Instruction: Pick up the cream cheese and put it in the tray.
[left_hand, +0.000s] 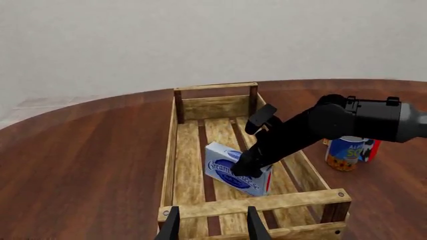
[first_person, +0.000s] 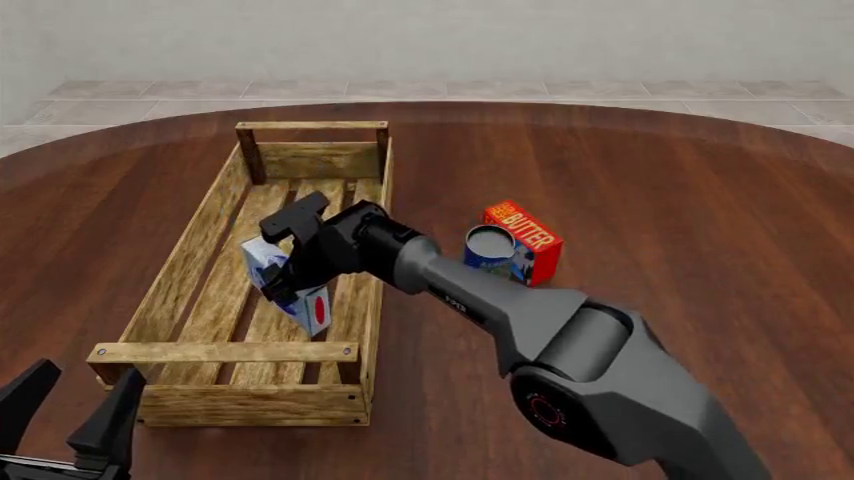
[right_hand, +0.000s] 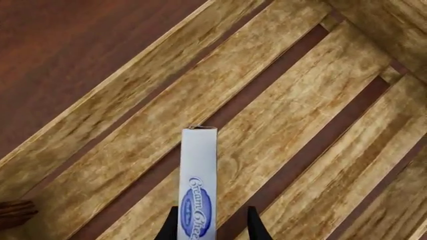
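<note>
The right gripper (first_person: 280, 278) is open around the cream cheese (first_person: 274, 275) on edge, tilted, inside the tray (first_person: 200, 240), over the slats about midway along it, its long axis diagonal to the tray. The right wrist view shows only the box's narrow edge above bare slats. The left gripper (first_person: 60, 420) waits, fingers spread, at the tray's near end. A butter box (first_person: 527, 238) and can (first_person: 490, 250) stand on the table (first_person: 667, 200) beside the tray.

We reach our right arm forward and leftward, its gripper (first_person: 283, 280) angled downward with fingers open around a box; our left gripper (first_person: 67, 415) sits low at the near left edge, its two dark fingers (left_hand: 255, 225) parted with nothing between them.
</note>
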